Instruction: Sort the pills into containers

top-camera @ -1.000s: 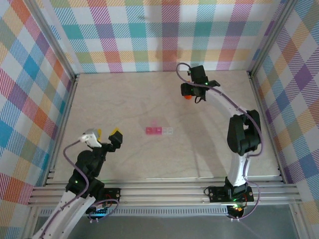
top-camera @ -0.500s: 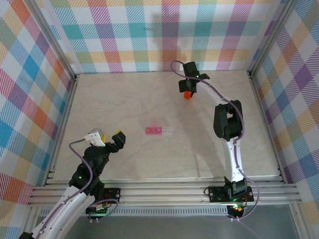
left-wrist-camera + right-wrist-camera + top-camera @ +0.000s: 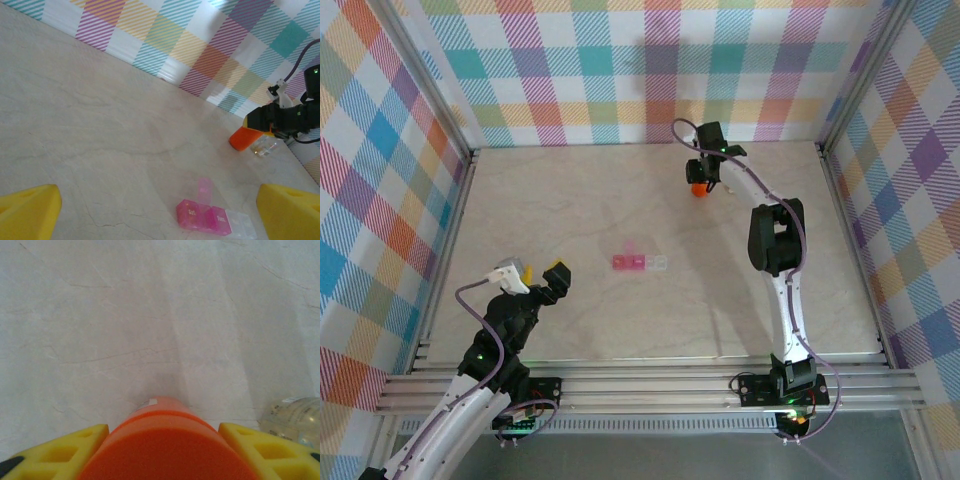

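The pink pill box (image 3: 640, 263) with its clear end lies flat mid-table; in the left wrist view the pill box (image 3: 210, 217) has one lid standing up. An orange bottle (image 3: 698, 190) stands at the far right of the table, and my right gripper (image 3: 703, 176) is over it. In the right wrist view the yellow fingers (image 3: 75, 445) press both sides of the orange bottle (image 3: 165, 440), so the right gripper (image 3: 165, 452) is shut on it. My left gripper (image 3: 533, 272) hovers open and empty at the near left, the left gripper (image 3: 160, 217) facing the box. I cannot make out any pills.
A small clear plastic item (image 3: 295, 422) lies just right of the bottle, the same clear item (image 3: 263, 147) showing beside it from the left wrist. Checked walls (image 3: 650, 70) enclose the marbled table (image 3: 570, 200) on three sides.
The right arm swung and straightened toward the back, and its fingers closed in onto the orange bottle. The left arm shifted only slightly and stays open.
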{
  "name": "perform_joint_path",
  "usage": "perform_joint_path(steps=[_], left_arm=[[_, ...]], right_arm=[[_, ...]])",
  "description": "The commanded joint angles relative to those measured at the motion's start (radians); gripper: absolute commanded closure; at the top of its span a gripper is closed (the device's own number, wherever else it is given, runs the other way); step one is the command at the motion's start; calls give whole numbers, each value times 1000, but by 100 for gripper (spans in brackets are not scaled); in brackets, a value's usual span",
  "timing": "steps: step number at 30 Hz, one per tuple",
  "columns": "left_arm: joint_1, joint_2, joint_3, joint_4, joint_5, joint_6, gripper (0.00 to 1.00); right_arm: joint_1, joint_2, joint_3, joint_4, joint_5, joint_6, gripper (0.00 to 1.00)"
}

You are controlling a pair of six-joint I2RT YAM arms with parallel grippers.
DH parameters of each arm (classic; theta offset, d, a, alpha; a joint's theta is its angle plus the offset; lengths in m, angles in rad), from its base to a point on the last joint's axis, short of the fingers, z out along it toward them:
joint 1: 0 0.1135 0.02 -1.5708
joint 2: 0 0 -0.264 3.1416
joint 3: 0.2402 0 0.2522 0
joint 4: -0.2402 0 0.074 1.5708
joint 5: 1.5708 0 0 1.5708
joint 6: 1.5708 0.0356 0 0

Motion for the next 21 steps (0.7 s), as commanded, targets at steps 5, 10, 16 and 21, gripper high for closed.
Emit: perform_joint_path(steps=[5, 10, 16, 21], left_arm=[[-1, 8, 16, 67, 46, 4, 0], [0, 81, 28, 112, 118, 19, 0], [-4, 246, 69, 160, 191, 38, 0], [-25, 413, 99, 254, 291, 102, 0]], right_arm=[[3, -105, 13, -60, -55, -22, 60], [8, -300, -144, -49, -155, -14, 61], [24, -572, -384, -55, -303, 47, 61], [65, -798, -614, -19, -419, 88, 60]])
